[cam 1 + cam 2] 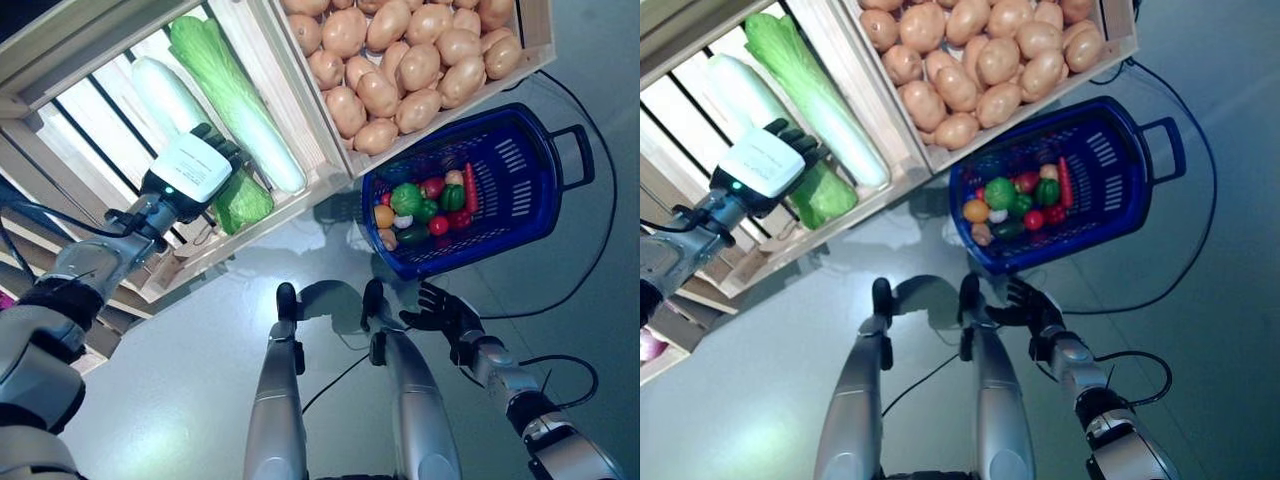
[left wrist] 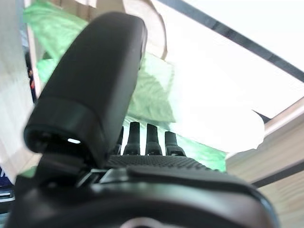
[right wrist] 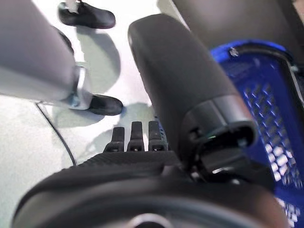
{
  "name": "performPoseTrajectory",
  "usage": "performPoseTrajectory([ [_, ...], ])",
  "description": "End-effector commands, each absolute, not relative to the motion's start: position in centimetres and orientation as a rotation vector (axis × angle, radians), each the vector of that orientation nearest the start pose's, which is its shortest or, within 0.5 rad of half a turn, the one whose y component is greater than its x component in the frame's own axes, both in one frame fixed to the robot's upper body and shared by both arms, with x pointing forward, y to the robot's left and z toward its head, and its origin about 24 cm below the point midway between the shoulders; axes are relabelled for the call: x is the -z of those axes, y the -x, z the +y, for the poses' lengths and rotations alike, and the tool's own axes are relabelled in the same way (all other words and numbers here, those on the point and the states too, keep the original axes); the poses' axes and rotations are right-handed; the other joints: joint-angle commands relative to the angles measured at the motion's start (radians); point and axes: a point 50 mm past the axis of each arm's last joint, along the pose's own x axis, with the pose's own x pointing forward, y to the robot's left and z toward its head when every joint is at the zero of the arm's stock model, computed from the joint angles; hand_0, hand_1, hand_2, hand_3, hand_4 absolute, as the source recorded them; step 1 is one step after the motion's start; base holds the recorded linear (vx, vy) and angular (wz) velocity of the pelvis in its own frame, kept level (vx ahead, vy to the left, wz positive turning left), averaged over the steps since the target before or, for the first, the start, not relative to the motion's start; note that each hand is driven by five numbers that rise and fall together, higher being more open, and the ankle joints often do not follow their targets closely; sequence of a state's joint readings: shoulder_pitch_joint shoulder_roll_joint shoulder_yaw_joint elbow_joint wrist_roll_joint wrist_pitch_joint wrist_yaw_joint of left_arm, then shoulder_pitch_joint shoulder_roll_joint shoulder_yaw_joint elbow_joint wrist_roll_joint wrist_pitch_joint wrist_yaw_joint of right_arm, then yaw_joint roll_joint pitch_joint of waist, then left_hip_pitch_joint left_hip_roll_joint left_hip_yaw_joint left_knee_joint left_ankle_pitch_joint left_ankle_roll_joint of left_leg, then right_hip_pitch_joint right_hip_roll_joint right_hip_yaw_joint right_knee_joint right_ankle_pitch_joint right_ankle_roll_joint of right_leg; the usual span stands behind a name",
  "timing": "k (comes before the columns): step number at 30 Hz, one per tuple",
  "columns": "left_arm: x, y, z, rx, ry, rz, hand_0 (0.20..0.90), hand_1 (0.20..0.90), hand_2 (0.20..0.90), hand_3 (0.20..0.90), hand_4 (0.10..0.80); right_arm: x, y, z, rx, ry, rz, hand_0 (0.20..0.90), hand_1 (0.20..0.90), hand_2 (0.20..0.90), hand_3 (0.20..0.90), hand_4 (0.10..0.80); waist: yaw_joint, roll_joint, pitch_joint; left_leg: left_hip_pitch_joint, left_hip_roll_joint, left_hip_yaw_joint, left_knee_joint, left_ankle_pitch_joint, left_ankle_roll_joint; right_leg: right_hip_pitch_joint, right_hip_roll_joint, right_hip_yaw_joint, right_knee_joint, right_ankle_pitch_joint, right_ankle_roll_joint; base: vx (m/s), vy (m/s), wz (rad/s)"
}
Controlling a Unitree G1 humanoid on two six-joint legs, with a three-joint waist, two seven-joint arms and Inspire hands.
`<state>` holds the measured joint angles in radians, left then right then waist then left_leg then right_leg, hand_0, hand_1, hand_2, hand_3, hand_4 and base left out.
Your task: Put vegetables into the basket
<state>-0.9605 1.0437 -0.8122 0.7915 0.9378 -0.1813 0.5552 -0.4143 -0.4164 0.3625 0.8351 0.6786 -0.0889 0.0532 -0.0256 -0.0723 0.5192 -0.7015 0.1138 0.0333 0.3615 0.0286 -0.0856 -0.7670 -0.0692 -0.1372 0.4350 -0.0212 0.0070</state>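
My left hand (image 1: 192, 168) reaches into the slatted wooden crate (image 1: 100, 100), fingers straight and open. Its fingertips (image 2: 142, 137) rest against a long green-and-white cabbage (image 1: 240, 95) and sit just above the green leaves of a second cabbage. The second cabbage's pale white stalk (image 1: 165, 90) lies beside the first cabbage. The blue basket (image 1: 530, 175) stands on the floor to the right and holds several small vegetables (image 1: 425, 205). My right hand (image 1: 440, 310) hangs open and empty just below the basket's near rim.
A second wooden crate full of potatoes (image 1: 400, 55) stands above the basket, its corner close to the basket's rim. Grey floor (image 1: 200, 350) stretches between the crates and me.
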Motion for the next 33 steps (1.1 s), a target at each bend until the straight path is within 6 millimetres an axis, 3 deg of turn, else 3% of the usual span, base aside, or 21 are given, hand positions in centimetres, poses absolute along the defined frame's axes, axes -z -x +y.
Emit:
performPoseTrajectory([
  [1, -26.3, -35.8, 29.7, -0.384, -2.181, -0.622, 0.9, 0.9, 0.9, 0.9, 0.8, 1.3, -29.6, -23.0, 0.034, -0.088, 0.349, 0.9, 0.9, 0.9, 0.9, 0.8, -0.003, -0.001, 0.001, -0.076, -0.002, 0.011, 0.045, 0.01, -0.005, 0.054, -0.016, -0.007, 0.028, -0.066, 0.03, 0.0, 0.0, 0.0],
  [15, -27.4, -37.3, 27.3, -0.271, -2.278, -0.61, 0.9, 0.9, 0.9, 0.9, 0.8, -0.3, -30.4, -23.4, 0.049, -0.093, 0.286, 0.9, 0.9, 0.9, 0.9, 0.8, -0.024, -0.004, 0.001, -0.113, 0.001, 0.016, 0.048, 0.008, -0.009, 0.004, -0.028, -0.006, 0.034, -0.055, 0.04, -0.007, 0.006, 0.0],
  [16, -27.4, -37.3, 27.3, -0.27, -2.279, -0.61, 0.733, 0.733, 0.733, 0.733, 0.689, -0.3, -30.5, -23.4, 0.052, -0.097, 0.282, 0.9, 0.9, 0.9, 0.9, 0.8, -0.025, -0.004, 0.001, -0.115, 0.002, 0.017, 0.047, 0.008, -0.008, 0.003, -0.03, -0.006, 0.034, -0.054, 0.04, 0.0, 0.0, 0.0],
  [18, -27.6, -37.4, 27.1, -0.26, -2.286, -0.611, 0.3, 0.3, 0.3, 0.3, 0.4, -0.4, -30.6, -23.6, 0.057, -0.102, 0.277, 0.9, 0.9, 0.9, 0.9, 0.8, -0.025, -0.007, 0.001, -0.115, 0.001, 0.019, 0.043, 0.008, -0.009, 0.003, -0.031, -0.007, 0.027, -0.05, 0.042, 0.0, 0.0, 0.0],
  [33, -28.1, -37.3, 26.8, -0.309, -2.232, -0.653, 0.3, 0.3, 0.3, 0.3, 0.4, -0.5, -30.4, -24.1, 0.084, -0.132, 0.255, 0.9, 0.9, 0.9, 0.9, 0.8, -0.026, 0.004, 0.001, -0.081, 0.0, 0.036, -0.009, 0.027, -0.019, 0.04, -0.04, -0.022, -0.034, -0.026, 0.054, 0.0, 0.0, 0.0],
])
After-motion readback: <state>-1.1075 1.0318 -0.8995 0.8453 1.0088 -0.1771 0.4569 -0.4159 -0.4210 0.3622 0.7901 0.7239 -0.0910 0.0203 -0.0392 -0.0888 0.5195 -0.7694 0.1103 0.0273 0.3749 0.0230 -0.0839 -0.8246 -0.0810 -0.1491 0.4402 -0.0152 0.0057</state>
